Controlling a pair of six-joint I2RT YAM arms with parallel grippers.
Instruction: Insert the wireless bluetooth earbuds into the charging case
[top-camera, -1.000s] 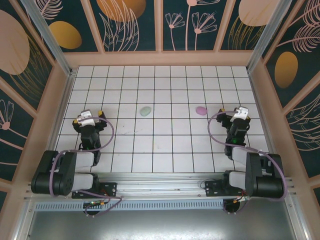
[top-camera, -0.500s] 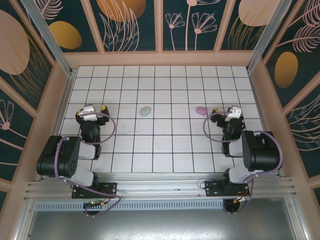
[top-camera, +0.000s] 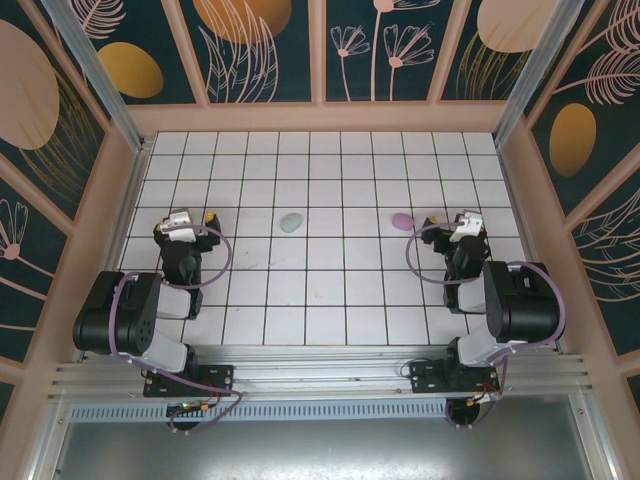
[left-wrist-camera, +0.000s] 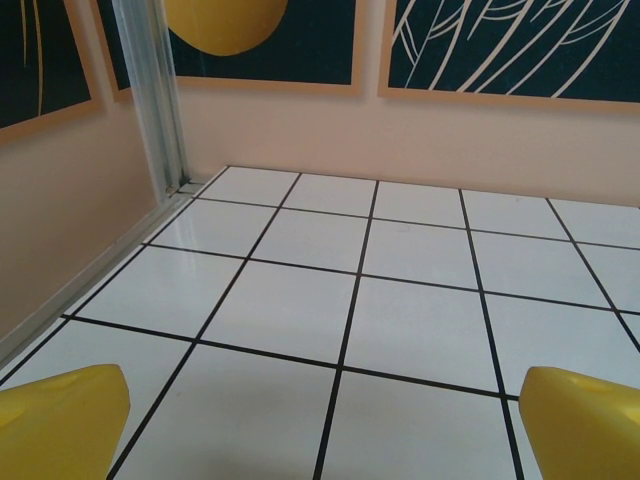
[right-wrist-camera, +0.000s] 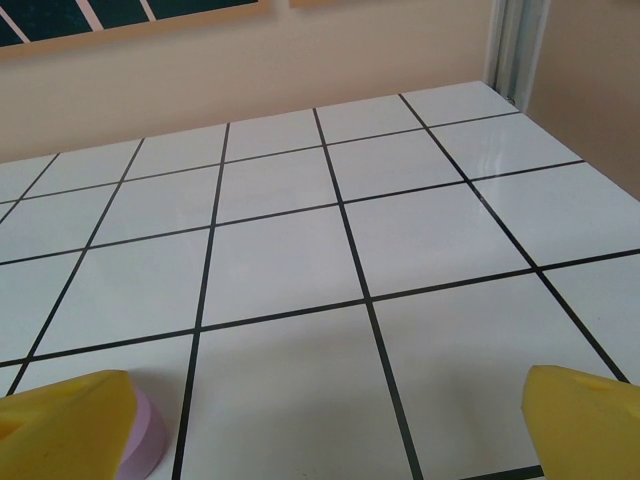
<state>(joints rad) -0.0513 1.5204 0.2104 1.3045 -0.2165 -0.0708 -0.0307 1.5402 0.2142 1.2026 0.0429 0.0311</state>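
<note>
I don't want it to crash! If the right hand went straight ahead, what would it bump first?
Likely nothing soon: ahead of the right hand lie bare white tiles, then the beige wall. The pink case sits off to the side by one finger, probably out of the path.

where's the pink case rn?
Top view: pink case on the tiles right of centre, just left of the right gripper. Right wrist view: bottom left, beside a yellow fingertip.

Right wrist view: pink case (right-wrist-camera: 148, 440) partly hidden behind a fingertip (right-wrist-camera: 70, 425) of the right hand (right-wrist-camera: 320, 435), cut off at the lower edge. Overhead: mint case (top-camera: 291, 222) too small to tell lid state.
</note>
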